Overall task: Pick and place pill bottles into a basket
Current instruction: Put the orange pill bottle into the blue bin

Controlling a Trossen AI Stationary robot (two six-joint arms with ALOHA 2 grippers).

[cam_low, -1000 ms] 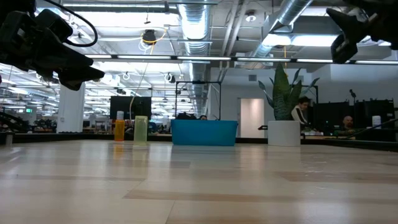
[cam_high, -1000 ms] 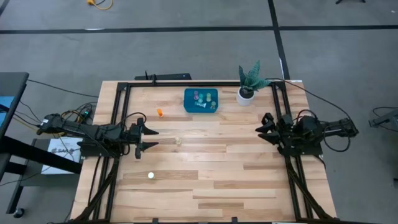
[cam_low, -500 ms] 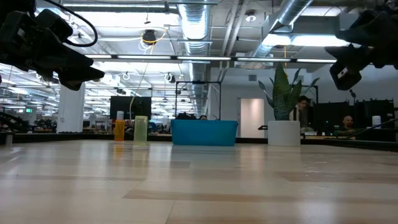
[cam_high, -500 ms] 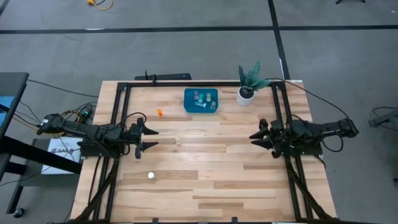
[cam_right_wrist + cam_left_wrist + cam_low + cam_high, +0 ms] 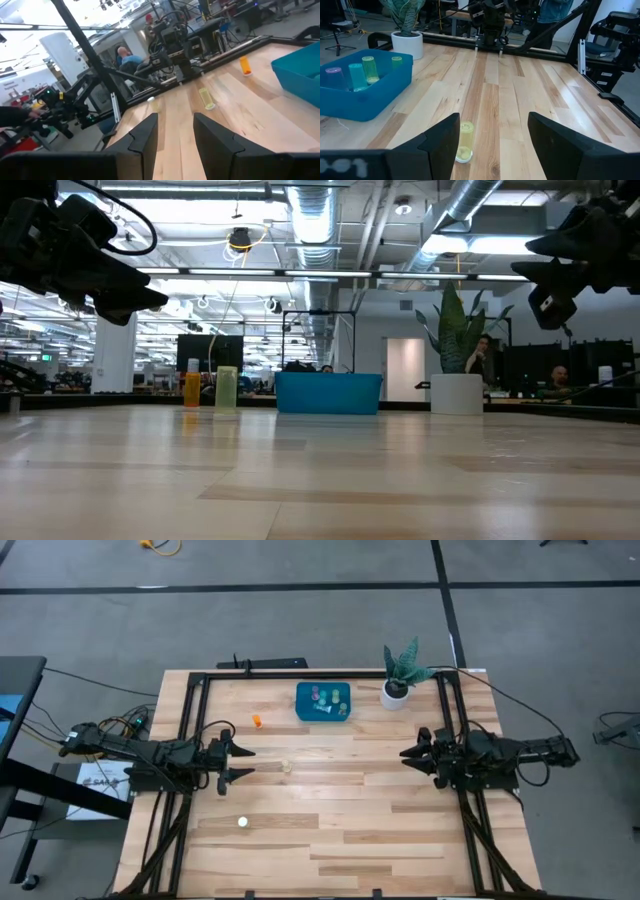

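Note:
The teal-blue basket [image 5: 322,700] sits at the far middle of the table with several pill bottles standing in it [image 5: 357,75]. Three bottles are loose on the wood: an orange one [image 5: 257,721], a pale yellow one [image 5: 287,766] upright on its base, and a whitish one [image 5: 242,822]. My left gripper [image 5: 245,762] is open and empty, left of the pale yellow bottle [image 5: 465,142], which shows between its fingers a short way ahead. My right gripper [image 5: 405,757] is open and empty over the table's right half, above the wood [image 5: 545,290].
A white pot with a green plant [image 5: 397,690] stands just right of the basket. Black frame rails [image 5: 190,740] run along the table's left, right and far sides. The pale yellow bottle stands between the two grippers. People show in the room beyond the table [image 5: 480,360].
My right gripper has moved toward the table's left edge, out over the wood, and has come down somewhat. My left arm and the bottles have kept still.

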